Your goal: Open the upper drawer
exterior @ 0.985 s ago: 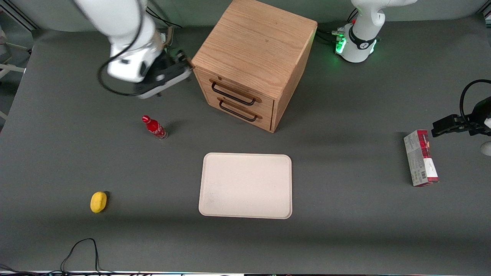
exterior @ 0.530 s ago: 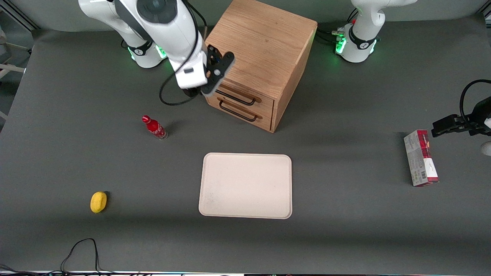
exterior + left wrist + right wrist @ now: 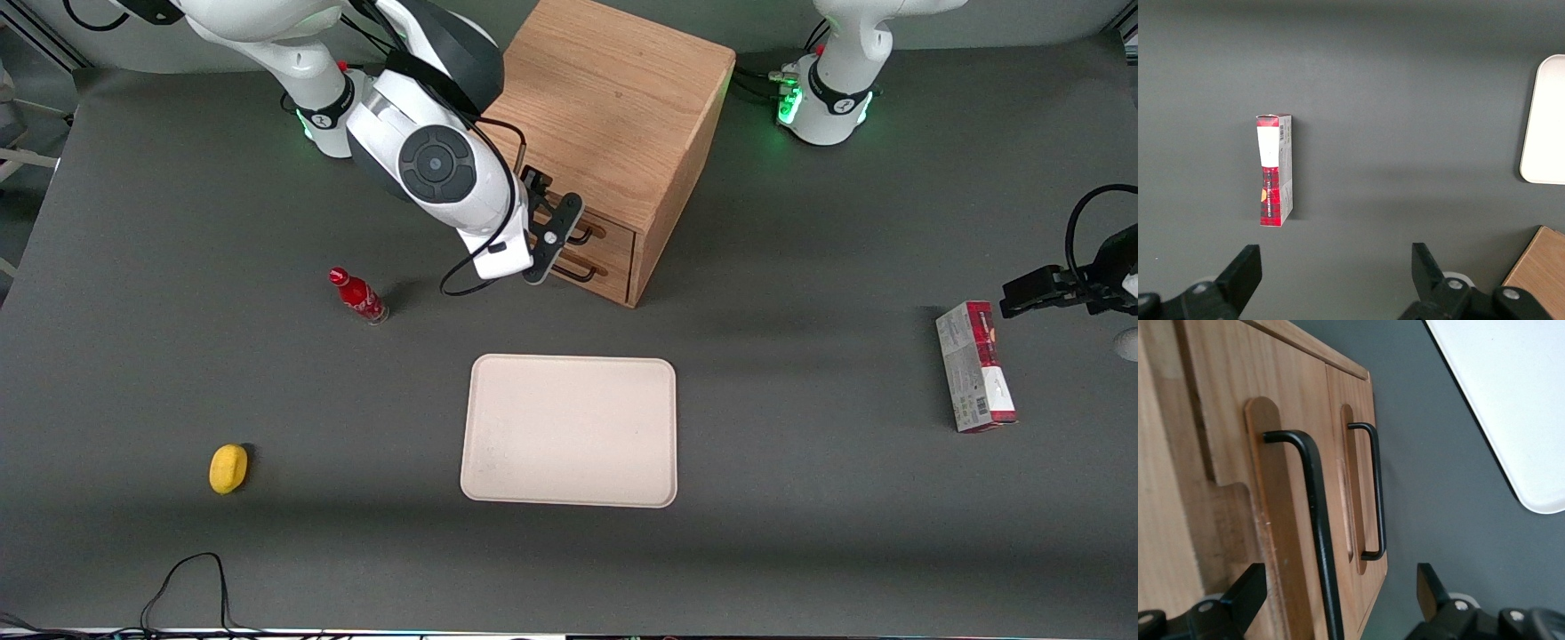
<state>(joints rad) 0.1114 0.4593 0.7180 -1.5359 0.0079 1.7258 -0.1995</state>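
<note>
Up near the counter's rear edge, the gripper (image 3: 544, 233) hangs with fingers spread before the cabinet (image 3: 613, 98), the upper drawer (image 3: 1265, 447) shut, and with both handles so close it might hook the lower drawer (image 3: 1351, 487) instead.

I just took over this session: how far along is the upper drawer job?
Done: the gripper has reached the front of the cabinet. In hand: its jaws are open, lined up on the upper drawer and its black handle, nothing clamped yet. Left: close on that handle and pull; the drawer sits shut, flush with the lower drawer.
</note>
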